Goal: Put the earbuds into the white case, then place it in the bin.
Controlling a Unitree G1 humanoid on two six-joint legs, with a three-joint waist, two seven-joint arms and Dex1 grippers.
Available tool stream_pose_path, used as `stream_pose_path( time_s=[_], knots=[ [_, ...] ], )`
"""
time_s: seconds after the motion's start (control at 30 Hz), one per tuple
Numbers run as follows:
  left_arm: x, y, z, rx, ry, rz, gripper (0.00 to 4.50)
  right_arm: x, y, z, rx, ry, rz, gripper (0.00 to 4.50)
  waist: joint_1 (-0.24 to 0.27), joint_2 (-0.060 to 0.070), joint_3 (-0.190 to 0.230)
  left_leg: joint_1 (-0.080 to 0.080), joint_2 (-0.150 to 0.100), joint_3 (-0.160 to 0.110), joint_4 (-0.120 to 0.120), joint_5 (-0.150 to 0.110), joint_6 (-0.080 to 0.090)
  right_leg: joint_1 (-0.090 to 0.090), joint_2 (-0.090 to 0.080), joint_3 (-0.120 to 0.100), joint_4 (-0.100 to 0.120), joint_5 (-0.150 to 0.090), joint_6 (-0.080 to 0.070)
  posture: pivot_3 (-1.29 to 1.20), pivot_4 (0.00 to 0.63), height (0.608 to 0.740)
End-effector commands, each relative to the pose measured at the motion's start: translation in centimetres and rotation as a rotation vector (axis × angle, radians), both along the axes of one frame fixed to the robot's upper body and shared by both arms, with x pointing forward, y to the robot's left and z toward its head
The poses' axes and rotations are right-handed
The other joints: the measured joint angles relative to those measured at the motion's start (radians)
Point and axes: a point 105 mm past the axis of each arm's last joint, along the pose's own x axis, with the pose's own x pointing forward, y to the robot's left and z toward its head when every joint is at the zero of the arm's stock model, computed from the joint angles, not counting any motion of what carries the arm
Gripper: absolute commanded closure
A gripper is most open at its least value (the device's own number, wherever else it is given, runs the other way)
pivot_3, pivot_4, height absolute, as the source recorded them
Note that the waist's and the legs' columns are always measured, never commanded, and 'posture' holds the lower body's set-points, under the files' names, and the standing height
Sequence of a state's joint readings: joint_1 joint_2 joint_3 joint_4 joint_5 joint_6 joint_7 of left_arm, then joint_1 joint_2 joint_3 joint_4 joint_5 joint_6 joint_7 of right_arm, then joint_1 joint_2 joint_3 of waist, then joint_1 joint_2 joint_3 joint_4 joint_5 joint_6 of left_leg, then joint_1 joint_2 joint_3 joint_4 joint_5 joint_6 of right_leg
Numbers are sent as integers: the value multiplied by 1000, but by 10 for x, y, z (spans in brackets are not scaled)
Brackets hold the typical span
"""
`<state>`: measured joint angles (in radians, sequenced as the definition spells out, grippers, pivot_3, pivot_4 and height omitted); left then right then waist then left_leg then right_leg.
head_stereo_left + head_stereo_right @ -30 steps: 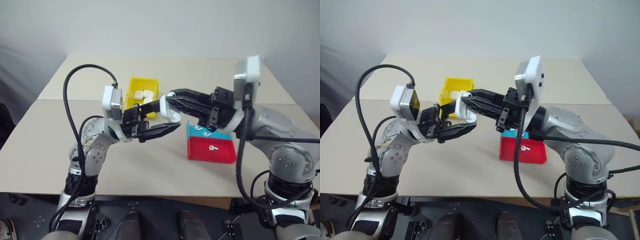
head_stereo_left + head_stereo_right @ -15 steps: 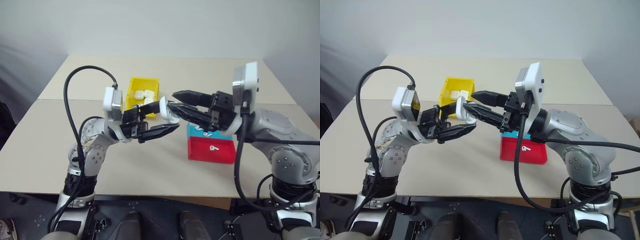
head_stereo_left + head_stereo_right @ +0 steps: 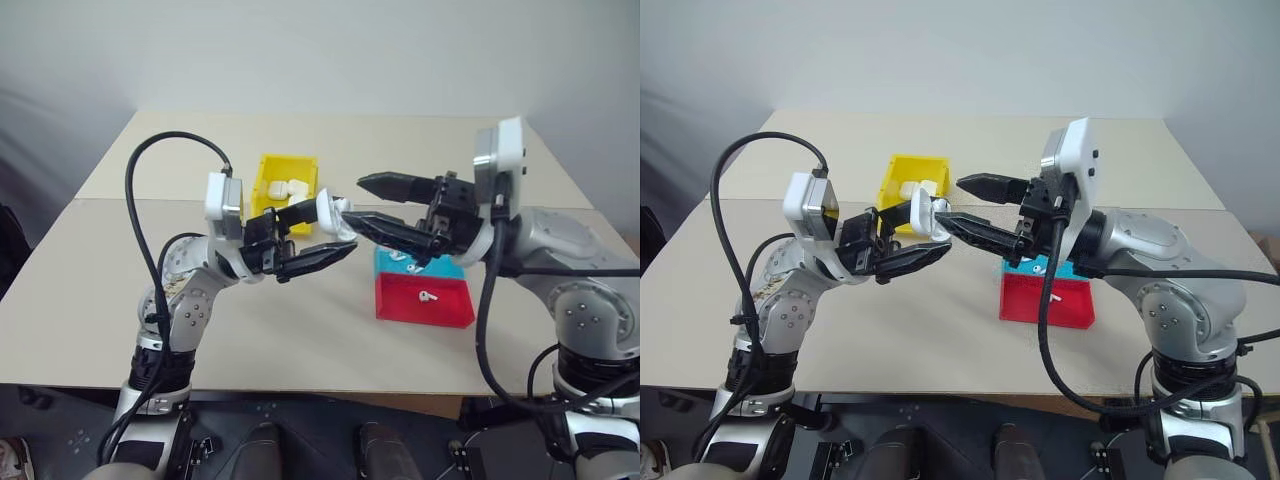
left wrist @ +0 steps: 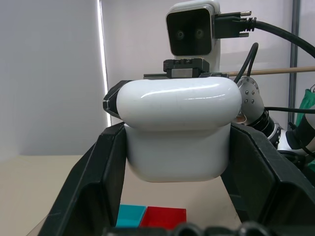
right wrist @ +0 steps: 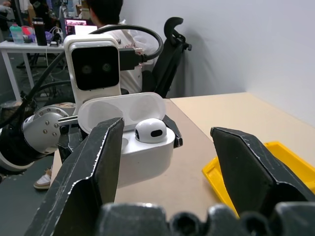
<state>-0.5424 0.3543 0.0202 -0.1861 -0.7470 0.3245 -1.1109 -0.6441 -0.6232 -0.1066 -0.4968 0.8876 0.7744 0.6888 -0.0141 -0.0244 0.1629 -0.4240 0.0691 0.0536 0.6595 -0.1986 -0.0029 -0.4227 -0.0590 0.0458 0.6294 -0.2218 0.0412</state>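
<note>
One earbud (image 5: 150,130) seated in the white case (image 5: 142,142), lid up, clamped in left gripper (image 3: 318,237) above the counter (image 3: 90,300); right gripper (image 3: 372,205) spread empty nearby, likely for the second bud.

Pale beige worktop (image 3: 90,300) of two slabs with a seam running across, set against a plain light grey wall (image 3: 320,50). Dark floor (image 3: 40,420) along the near edge. Behind, in the right wrist view: white desk (image 5: 19,49) with bottles and a lit screen, black office chair (image 5: 170,44), seated person (image 5: 106,14), white wall.
</note>
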Motion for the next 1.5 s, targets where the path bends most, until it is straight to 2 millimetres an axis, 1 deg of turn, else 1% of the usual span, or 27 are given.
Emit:
stream_pose_path(
  time_s=[0.03, 0.1, 0.17, 0.3, 0.33, 0.4, 0.6, 0.73, 0.77, 0.87, 0.97, 1.1, 1.2, 1.33, 1.5],
  knots=[
    [2, 2, 9, -18, -56, 97, 1699, 8, -18, 13, -26, -58, -84, 1130, 0, 0, 0, 0, 0, 0, 0, 0, 0, 0, 0, 0, 0, 0, 0, 0, 150, 740],
    [16, 2, 5, 1, -18, 238, 1699, 24, -27, 6, -115, -48, -174, 1130, 0, 0, 0, 0, 0, 0, 0, 0, 0, 0, 0, 0, 0, 0, 0, 0, 150, 740],
    [25, 4, 2, 8, 11, 339, 1699, 37, -34, -1, -193, -44, -247, 1130, 0, 0, 0, 0, 0, 0, 0, 0, 0, 0, 0, 0, 0, 0, 0, 0, 150, 740],
    [24, 5, 3, -20, 31, 396, 1699, 63, -43, -17, -385, -54, -357, 1130, -6, 0, 0, 0, 0, 1, -1, 0, 0, -1, 0, 1, 0, 0, 0, 0, 150, 740],
    [22, 5, 2, -22, 23, 404, 1699, 73, -48, -25, -491, -74, -389, 1130, -5, 0, 0, 0, 0, 1, -1, 0, 0, -2, 0, 1, 0, 0, 0, 0, 150, 740],
    [20, 5, 1, -22, 19, 409, 1699, 86, -56, -36, -656, -117, -410, 1130, -4, 0, 0, 0, 0, 2, -1, 0, 0, -2, 0, 2, 0, 0, 0, 0, 150, 740],
    [8, 3, 1, -42, 11, 347, 1699, 106, -69, -62, -1057, -235, -247, 1130, -1, 0, 0, 0, 0, 2, -1, 0, 0, -2, 0, 2, -1, 0, 0, 0, 150, 740],
    [0, 2, 2, -42, 4, 286, 1699, 112, -70, -73, -1233, -250, -67, 1130, -2, 0, 0, 0, 0, 3, -1, 0, 0, -2, 0, 2, -1, 0, 0, 0, 150, 740],
    [-2, 1, 1, -38, -2, 269, 1699, 115, -71, -75, -1267, -254, -45, 1303, -2, 0, 0, 0, 0, 3, -1, 0, 0, -2, 0, 2, -1, 0, 0, 0, 150, 740],
    [-7, -1, -1, -29, -5, 234, 1699, 124, -72, -79, -1333, -252, 2, 2018, -4, 0, 0, 0, 0, 3, -1, 0, 0, -2, 0, 1, -1, 2, -3, 0, 150, 740],
    [-10, -3, -3, -25, -9, 213, 1699, 128, -76, -88, -1407, -246, 64, 2973, -4, 0, 0, 0, 0, 3, -1, 0, 0, -2, 0, 1, 0, 2, -3, 0, 150, 740],
    [-15, -4, -4, -26, -13, 197, 1699, 132, -74, -99, -1421, -226, 109, 2973, -2, 0, 0, 0, 0, 3, -1, 0, 0, -2, 0, 1, -1, 2, -3, 0, 150, 740],
    [-18, -5, -5, -22, -17, 185, 1699, 131, -77, -108, -1466, -220, 153, 2973, -2, 1, 1, 0, 0, 3, -1, 0, 0, -2, 0, 1, 0, 2, -4, 0, 150, 740],
    [-20, -4, -5, -18, -22, 179, 1699, 133, -81, -116, -1503, -218, 170, 2973, -3, 1, 1, 1, 0, 3, -1, 0, 0, -2, 0, 1, 0, 2, -4, 0, 150, 740],
    [-22, -3, -3, -13, -31, 181, 1699, 134, -80, -124, -1525, -225, 190, 2973, -5, 1, 1, 1, 0, 3, -1, 0, 0, -2, 0, 2, 1, 2, -4, 0, 150, 740]
  ],
)
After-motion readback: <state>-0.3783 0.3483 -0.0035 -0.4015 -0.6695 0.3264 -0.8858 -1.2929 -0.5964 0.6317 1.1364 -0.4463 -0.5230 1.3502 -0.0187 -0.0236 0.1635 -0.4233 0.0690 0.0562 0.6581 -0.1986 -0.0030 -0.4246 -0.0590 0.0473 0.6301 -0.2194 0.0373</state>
